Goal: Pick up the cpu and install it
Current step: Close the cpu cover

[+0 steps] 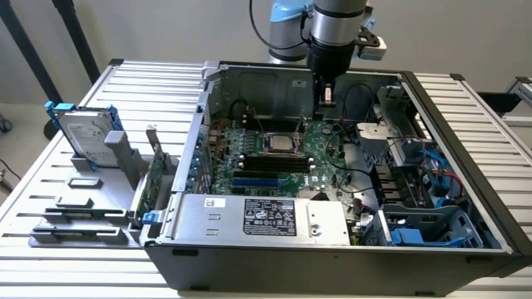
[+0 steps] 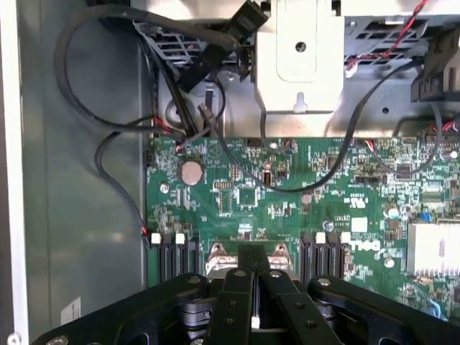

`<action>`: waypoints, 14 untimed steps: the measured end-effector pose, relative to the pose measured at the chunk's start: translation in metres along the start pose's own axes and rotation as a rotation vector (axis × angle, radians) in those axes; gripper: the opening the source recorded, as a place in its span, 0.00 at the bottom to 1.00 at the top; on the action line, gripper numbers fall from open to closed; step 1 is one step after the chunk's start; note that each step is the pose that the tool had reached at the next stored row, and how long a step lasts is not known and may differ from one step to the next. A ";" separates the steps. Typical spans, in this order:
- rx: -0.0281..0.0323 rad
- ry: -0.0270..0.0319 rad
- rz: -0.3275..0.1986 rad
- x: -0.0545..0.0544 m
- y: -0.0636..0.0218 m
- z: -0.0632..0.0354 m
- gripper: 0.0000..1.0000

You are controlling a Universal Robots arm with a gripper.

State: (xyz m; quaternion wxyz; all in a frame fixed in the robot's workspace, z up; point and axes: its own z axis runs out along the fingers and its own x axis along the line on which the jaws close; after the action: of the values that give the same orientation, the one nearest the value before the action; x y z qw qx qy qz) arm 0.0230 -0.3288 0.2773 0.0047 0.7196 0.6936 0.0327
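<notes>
The cpu (image 1: 281, 144) is a small silver square lying flat in the socket in the middle of the green motherboard (image 1: 249, 168), inside the open computer case. My gripper (image 1: 325, 103) hangs above the board, a little behind the socket and toward the exterior view's right. It is apart from the chip. Its black fingers (image 2: 241, 287) are pressed together and I see nothing between them. In the wrist view, metal parts of the socket frame (image 2: 215, 260) show on either side of the shut gripper (image 2: 253, 253), and the chip itself is hidden behind it.
A silver box with a black label (image 1: 266, 218) fills the case's front. Black cables (image 2: 108, 136) loop near the back wall. Drive bays with blue parts (image 1: 424, 230) sit at the exterior view's right. Outside the case, a hard drive with blue rails (image 1: 83, 134) stands on a grey fixture (image 1: 83, 212).
</notes>
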 end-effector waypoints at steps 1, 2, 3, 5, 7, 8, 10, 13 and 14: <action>0.0000 0.0001 0.000 0.000 -0.0001 0.0018 0.11; 0.0001 0.0001 0.000 0.000 -0.0003 0.0036 0.11; 0.0001 0.0000 0.000 0.000 -0.0009 0.0054 0.11; 0.0001 0.0001 0.000 0.000 -0.0037 0.0089 0.11; 0.0001 0.0001 0.000 0.000 -0.0087 0.0120 0.11; 0.0003 0.0000 0.000 0.000 -0.0117 0.0130 0.11; 0.0072 -0.0003 0.000 0.000 -0.0171 0.0137 0.11; 0.0605 -0.0022 0.002 -0.001 -0.0194 0.0136 0.11; 0.0786 -0.0029 0.003 -0.001 -0.0200 0.0136 0.11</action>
State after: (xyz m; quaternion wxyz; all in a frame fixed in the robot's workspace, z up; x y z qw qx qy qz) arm 0.0037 -0.3281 0.2627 -0.0227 0.7203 0.6933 0.0044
